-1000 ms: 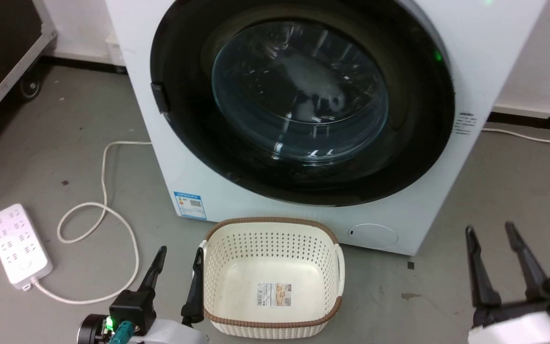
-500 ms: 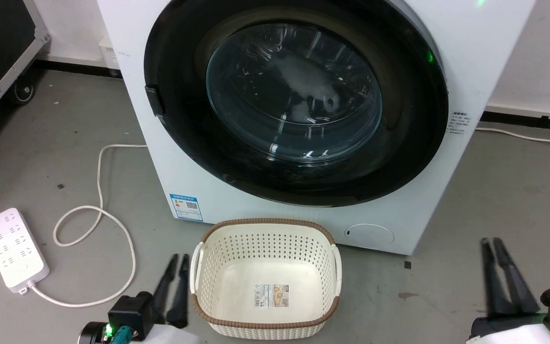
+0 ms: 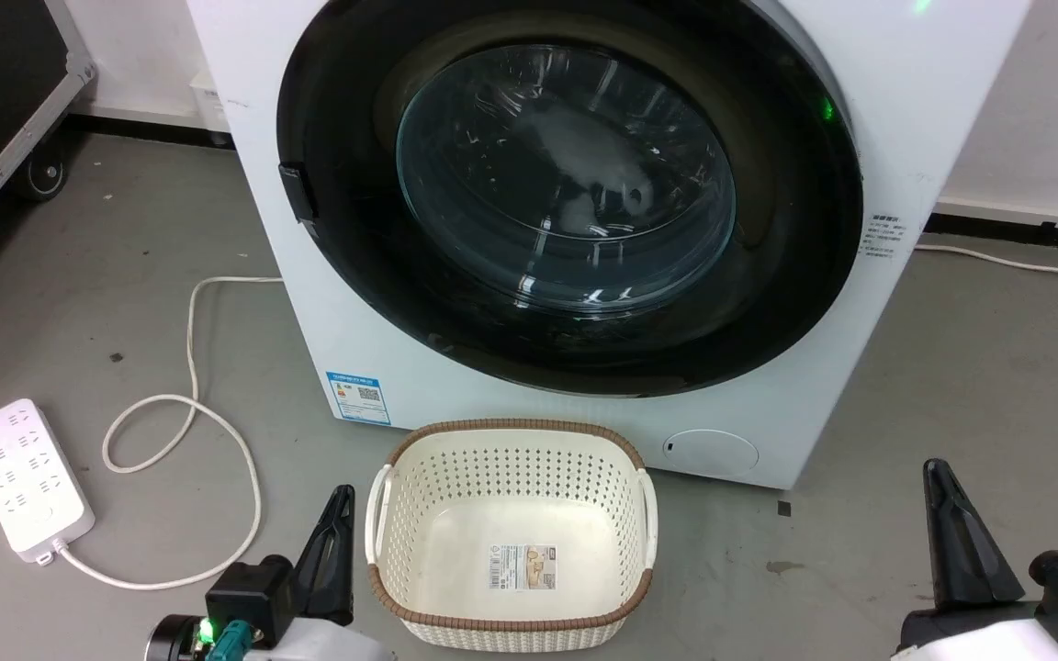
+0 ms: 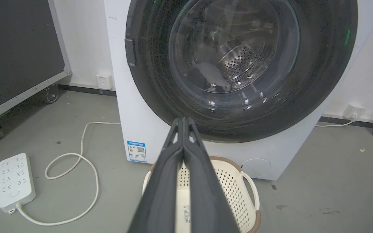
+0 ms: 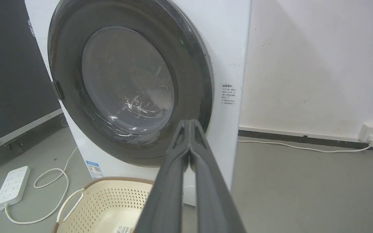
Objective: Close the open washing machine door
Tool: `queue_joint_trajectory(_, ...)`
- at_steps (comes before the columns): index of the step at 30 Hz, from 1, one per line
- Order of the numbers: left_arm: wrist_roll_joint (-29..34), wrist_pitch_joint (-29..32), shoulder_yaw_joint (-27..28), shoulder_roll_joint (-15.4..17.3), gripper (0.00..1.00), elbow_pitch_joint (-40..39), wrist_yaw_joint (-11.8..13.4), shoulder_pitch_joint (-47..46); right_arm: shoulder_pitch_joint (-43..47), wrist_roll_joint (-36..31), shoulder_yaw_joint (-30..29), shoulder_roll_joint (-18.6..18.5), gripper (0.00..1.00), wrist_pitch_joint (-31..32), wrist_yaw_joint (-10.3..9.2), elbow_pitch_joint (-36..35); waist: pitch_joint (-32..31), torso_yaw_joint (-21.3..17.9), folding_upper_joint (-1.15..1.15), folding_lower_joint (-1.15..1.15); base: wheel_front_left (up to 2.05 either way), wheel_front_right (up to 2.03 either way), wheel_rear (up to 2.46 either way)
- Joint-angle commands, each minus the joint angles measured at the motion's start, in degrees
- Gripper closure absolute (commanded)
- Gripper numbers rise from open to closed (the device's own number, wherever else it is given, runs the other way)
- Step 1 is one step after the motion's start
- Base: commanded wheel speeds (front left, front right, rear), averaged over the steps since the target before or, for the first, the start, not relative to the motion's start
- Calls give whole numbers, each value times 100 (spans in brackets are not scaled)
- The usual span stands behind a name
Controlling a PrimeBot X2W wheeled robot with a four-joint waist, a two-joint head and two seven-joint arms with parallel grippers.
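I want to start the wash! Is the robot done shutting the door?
Looks done: the washing machine door sits flat against the washing machine. In hand: nothing; the left gripper and right gripper are shut and empty. Left: nothing visible.

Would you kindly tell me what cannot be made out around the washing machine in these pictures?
1. Head view: the top of the door is cut off by the upper edge.
2. Head view: the print on the blue label is too small to read.
3. Left wrist view: the shut left claw hides the middle of the basket.
4. Left wrist view: the pale item behind the glass is blurred by reflections.
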Motion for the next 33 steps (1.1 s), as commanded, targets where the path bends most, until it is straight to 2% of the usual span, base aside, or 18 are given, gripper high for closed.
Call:
queue_joint_trajectory(1, 47, 32, 20, 2, 100, -38, 24, -2, -48, -44, 19, 4, 100, 28, -1, 4, 0, 1, 0, 0, 0, 0, 0)
queue_joint_trajectory(33, 284, 430, 165, 1, 100, -327, 98, -5, -170, -233, 151, 15, 100, 428, -2, 17, 15, 16, 0, 0, 0, 0, 0)
